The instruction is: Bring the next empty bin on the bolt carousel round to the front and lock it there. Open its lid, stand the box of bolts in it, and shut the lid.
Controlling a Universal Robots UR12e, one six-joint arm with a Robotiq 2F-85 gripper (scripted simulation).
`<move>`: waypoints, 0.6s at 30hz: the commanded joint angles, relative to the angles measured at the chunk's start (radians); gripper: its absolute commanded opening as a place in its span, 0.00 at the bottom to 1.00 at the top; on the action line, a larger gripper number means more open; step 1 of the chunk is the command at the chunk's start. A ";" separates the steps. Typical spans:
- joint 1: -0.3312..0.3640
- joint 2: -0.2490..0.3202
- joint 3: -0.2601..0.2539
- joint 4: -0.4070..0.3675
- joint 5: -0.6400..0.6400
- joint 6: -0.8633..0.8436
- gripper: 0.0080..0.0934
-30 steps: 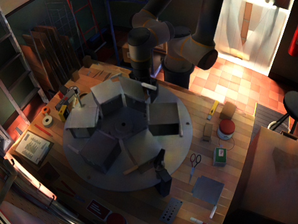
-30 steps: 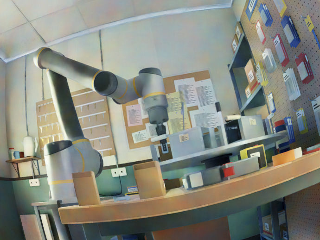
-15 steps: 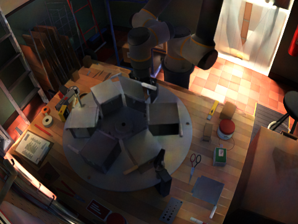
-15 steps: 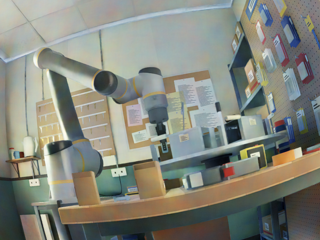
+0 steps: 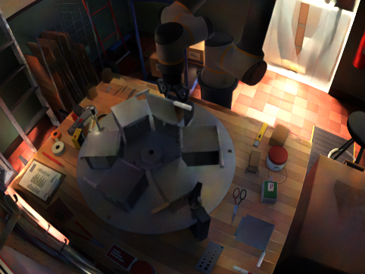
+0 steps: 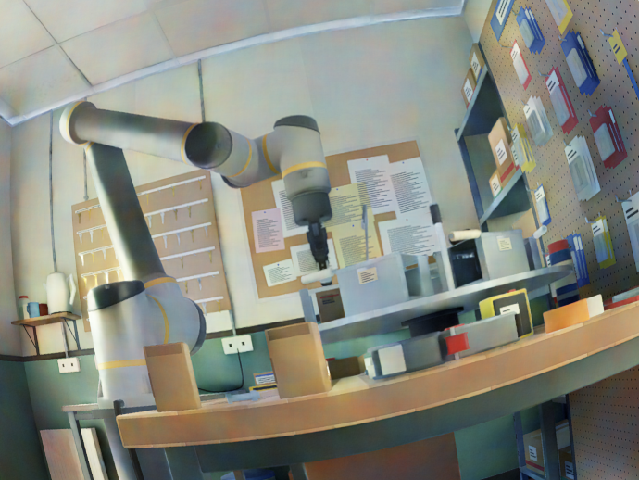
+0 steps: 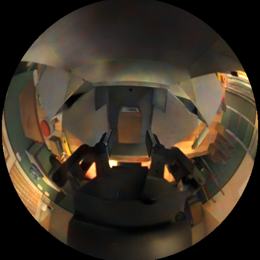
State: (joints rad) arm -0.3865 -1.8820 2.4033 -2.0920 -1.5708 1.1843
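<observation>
My gripper (image 7: pixel 129 143) is open and holds nothing, hanging just above the bin (image 5: pixel 166 109) at the carousel's edge nearest the robot base. A brown box of bolts (image 7: pixel 129 126) with a white label stands inside that bin, straight below my fingers. The bin's lid (image 5: pixel 182 106) is swung up, its pale handle bar (image 6: pixel 316 278) level with my fingertips (image 6: pixel 321 263). The round grey carousel (image 5: pixel 155 166) carries several bins around a central hub (image 5: pixel 151 152).
A shut bin (image 5: pixel 200 149) sits on the carousel's right side. A dark locking post (image 5: pixel 198 215) stands at the carousel's near edge. On the bench to the right lie scissors (image 5: pixel 237 196), a red-lidded jar (image 5: pixel 277 157), a green box (image 5: pixel 269 190) and a grey sheet (image 5: pixel 254 231).
</observation>
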 commanded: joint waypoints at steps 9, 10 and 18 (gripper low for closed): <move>0.000 -0.046 -0.059 0.103 0.000 0.000 0.59; 0.000 -0.051 -0.065 0.114 0.000 0.000 0.59; 0.000 -0.074 -0.106 0.179 0.000 0.000 0.59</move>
State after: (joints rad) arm -0.3865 -1.9569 2.2968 -1.9113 -1.5708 1.1843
